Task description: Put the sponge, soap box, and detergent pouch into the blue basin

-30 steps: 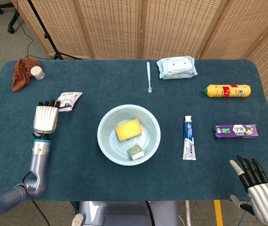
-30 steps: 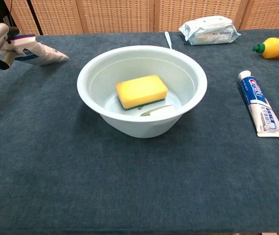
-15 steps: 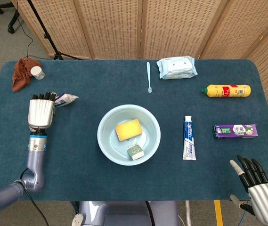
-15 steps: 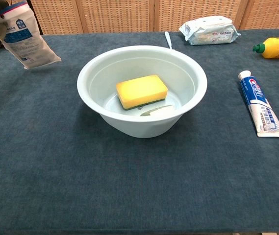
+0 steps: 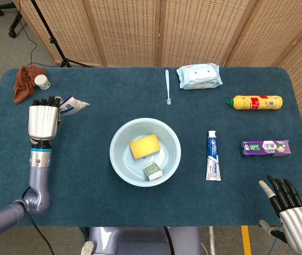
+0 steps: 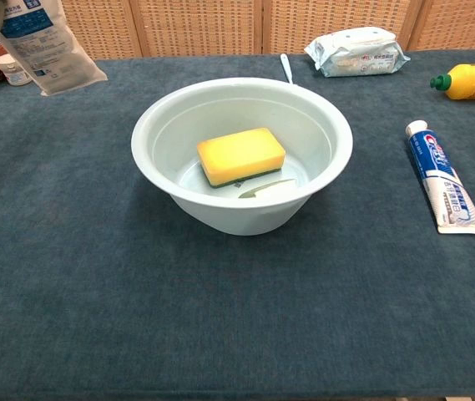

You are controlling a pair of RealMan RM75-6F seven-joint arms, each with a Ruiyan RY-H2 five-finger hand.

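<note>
Left hand (image 5: 43, 119) grips the detergent pouch (image 6: 43, 50) by its top edge. Compared with a second ago the pouch is higher: then it was already held up in the hand, now it hangs below the fingers, clear of the cloth, well left of the blue basin (image 5: 120, 164). The hand has also moved back, toward the brown rag (image 5: 23, 84) and small white jar (image 5: 42, 81).

Sponge (image 5: 144, 146) and soap box (image 5: 152, 171) already lie inside the basin, soap box nearest the near rim. Pouch is the last item outstanding.

Right hand (image 5: 291, 212) sits at the near right table edge, fingers spread, holding nothing; unchanged.

Judgement: lift is done; the carry rightward over the basin rim remains, then release.
</note>
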